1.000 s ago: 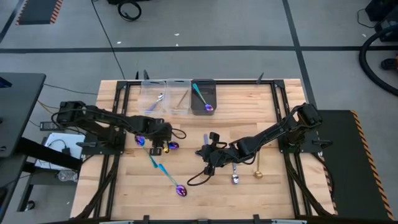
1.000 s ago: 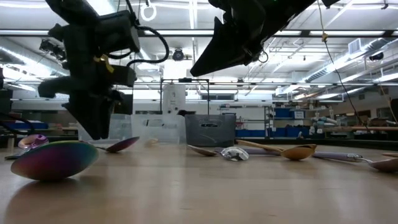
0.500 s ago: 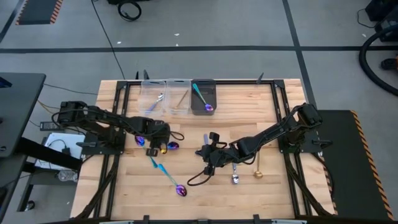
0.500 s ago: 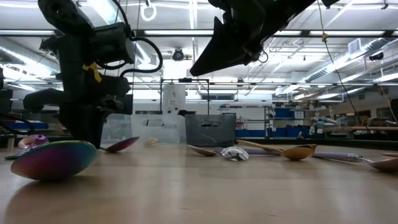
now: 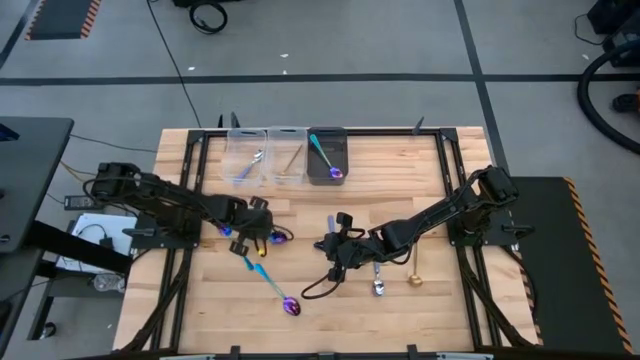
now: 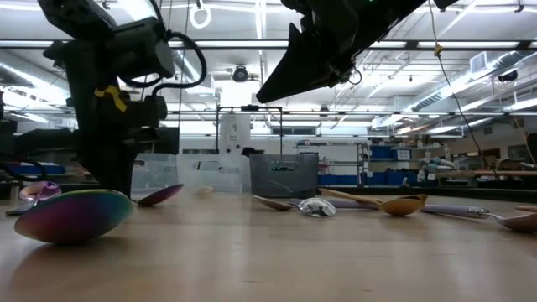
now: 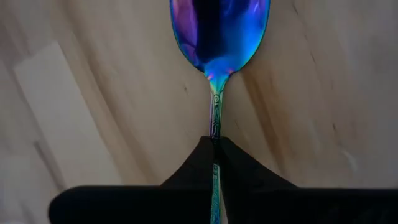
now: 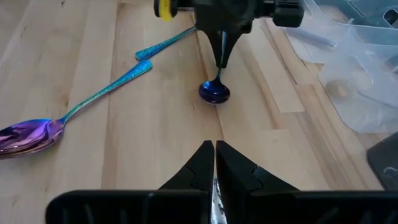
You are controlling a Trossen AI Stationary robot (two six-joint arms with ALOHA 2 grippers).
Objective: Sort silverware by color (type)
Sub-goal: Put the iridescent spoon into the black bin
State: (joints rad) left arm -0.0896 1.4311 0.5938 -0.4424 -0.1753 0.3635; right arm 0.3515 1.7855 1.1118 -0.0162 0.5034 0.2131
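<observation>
Pinching an iridescent spoon's [image 7: 219, 37] handle, the left gripper [image 7: 215, 149] readies a lift toward, probably, the dark bin [image 5: 326, 156]; the right gripper's [image 8: 214, 151] fingers sit closed, seemingly empty.

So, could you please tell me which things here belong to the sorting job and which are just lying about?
Job: iridescent spoon in the left end effector; loose teal-handled spoon; silver spoon; gold spoon; three bins.
Lying about: floor cable; striped mat.
</observation>
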